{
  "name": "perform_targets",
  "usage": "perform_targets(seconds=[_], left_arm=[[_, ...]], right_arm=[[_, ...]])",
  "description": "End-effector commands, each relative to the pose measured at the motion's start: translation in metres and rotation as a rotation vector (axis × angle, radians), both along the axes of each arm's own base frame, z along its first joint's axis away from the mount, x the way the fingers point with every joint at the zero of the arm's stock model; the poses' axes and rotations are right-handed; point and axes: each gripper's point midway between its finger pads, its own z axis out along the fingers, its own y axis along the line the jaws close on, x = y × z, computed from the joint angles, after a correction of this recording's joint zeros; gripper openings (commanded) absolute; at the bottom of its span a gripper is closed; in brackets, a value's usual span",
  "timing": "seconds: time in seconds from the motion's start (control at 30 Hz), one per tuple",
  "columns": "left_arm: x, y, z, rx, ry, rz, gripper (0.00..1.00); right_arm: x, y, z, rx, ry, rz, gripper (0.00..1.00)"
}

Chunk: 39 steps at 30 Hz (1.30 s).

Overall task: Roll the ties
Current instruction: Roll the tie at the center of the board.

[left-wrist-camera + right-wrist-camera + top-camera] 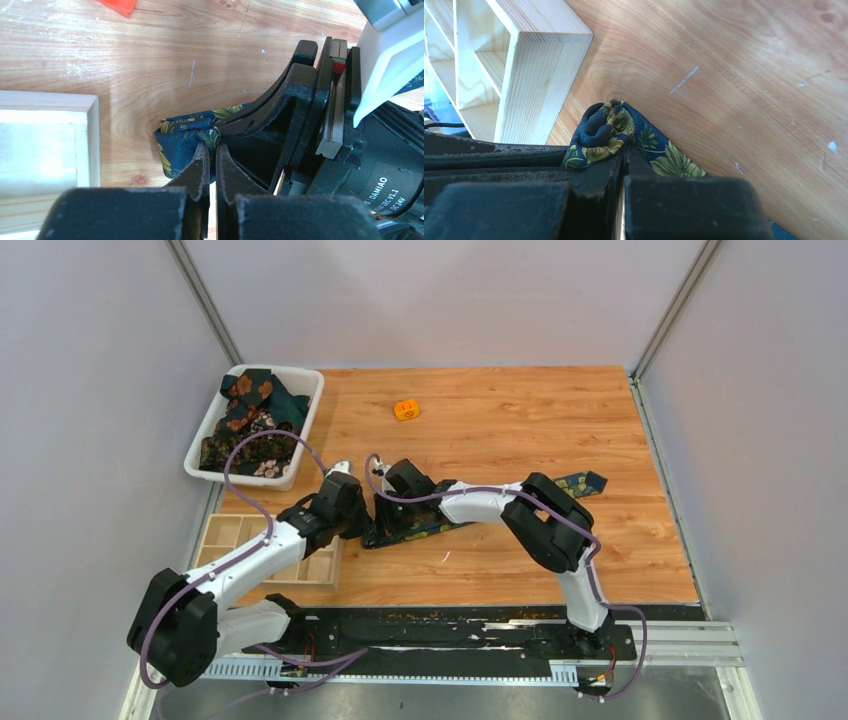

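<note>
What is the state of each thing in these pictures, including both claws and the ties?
navy tie: one end rolled into a small coil, the rest lying flat.
left claw: shut on the navy tie's coil.
right claw: shut on the navy tie beside the coil.
ties in the bin: unrolled, heaped loosely.
white bin: upright, filled.
wooden tray: no tie in the compartments that show.
orange piece: lying alone, untouched.

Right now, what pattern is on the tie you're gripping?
The tie is navy with yellow-green floral; clearest in right wrist view.

White arm links [478, 504], black joints [545, 523] — purple cables [226, 472] looping alongside each one.
</note>
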Motion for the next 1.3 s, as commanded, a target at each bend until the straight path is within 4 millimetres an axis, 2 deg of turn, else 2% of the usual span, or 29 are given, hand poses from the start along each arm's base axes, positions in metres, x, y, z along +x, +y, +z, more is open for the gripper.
perform_targets(seconds=[0.0, 0.33, 0.8, 0.97, 1.13, 1.27], left_arm=[[0.007, -0.012, 0.000, -0.055, -0.024, -0.019, 0.00], [0.006, -0.016, -0.011, -0.056, -0.008, -0.027, 0.00], [0.005, -0.032, -0.019, -0.073, 0.001, -0.059, 0.01], [0.005, -0.036, -0.018, -0.087, -0.009, -0.069, 0.14], [0.003, -0.038, -0.016, -0.101, -0.029, -0.079, 0.37], [0.003, -0.040, -0.012, -0.122, -0.048, -0.090, 0.44]], right_arm=[[-0.002, -0.002, 0.025, 0.018, -0.059, 0.019, 0.01], [-0.002, -0.016, 0.039, -0.006, -0.095, -0.002, 0.02], [0.008, -0.039, 0.056, -0.030, -0.153, -0.038, 0.11], [0.007, -0.039, 0.056, -0.025, -0.151, -0.033, 0.14], [0.012, -0.044, 0.058, -0.021, -0.151, -0.050, 0.15], [0.015, -0.046, 0.060, -0.012, -0.148, -0.058, 0.15]])
